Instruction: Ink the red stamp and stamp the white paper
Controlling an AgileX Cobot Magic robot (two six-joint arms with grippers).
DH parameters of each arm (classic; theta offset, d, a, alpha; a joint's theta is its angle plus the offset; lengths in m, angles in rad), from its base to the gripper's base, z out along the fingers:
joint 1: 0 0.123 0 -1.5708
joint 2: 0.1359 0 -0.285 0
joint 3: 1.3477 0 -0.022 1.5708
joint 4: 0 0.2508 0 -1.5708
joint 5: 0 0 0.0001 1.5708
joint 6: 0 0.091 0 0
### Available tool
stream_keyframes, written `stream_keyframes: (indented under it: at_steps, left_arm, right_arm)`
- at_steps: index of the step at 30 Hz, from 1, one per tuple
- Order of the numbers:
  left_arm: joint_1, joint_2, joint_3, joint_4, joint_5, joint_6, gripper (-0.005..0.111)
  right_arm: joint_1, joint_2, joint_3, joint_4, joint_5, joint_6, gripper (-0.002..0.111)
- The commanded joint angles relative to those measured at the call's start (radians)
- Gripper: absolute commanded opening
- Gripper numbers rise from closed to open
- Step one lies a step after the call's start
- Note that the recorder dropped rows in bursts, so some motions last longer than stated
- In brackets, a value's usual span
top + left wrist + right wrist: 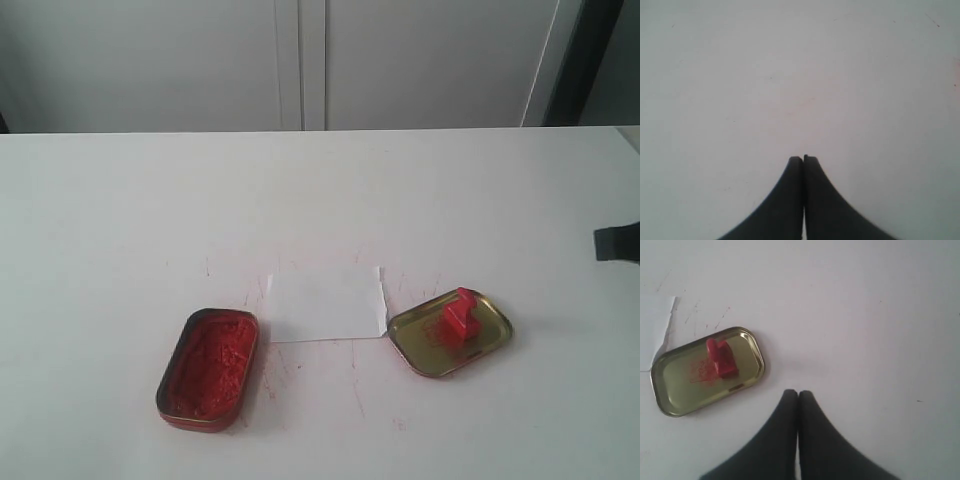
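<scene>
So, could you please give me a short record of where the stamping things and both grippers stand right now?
red stamp: inside the gold lid, ungripped, apparently on its side
gold lid: right of the white paper, red smears inside
white paper: between lid and ink tin, looks unmarked
ink tin: open, left of paper
left gripper: shut, over bare table
right gripper: shut, empty, apart from lid

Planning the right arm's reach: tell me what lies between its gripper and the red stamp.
In the right wrist view, only bare tabletop and the rim of the gold lid separate the right gripper from the red stamp inside it.
</scene>
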Motion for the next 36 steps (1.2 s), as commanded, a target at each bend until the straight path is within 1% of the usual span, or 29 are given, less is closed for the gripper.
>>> stream_keyframes:
  at_steps: [1,6,15,19,29,36]
  left_arm:
    - [-0.008,-0.004,0.007,-0.003,0.000,-0.003,0.000]
    - [-0.008,-0.004,0.007,-0.003,0.000,-0.003,0.000]
    - [-0.008,-0.004,0.007,-0.003,0.000,-0.003,0.000]
    - [-0.008,-0.004,0.007,-0.003,0.000,-0.003,0.000]
    - [-0.008,-0.004,0.007,-0.003,0.000,-0.003,0.000]
    - [-0.008,-0.004,0.007,-0.003,0.000,-0.003,0.000]
  right_arm:
    - [-0.006,0.118,-0.060,-0.001,0.003,-0.003,0.000]
    - [-0.006,0.266,-0.134,0.002,-0.011,-0.003,0.000]
    - [-0.004,0.549,-0.345,0.025,0.147,-0.017,0.000]
    - [0.033,0.633,-0.430,0.025,0.217,-0.040,0.000]
    - [0.125,0.744,-0.524,0.034,0.297,-0.087,0.000]
    - [0.178,0.776,-0.549,0.123,0.319,-0.152,0.000]
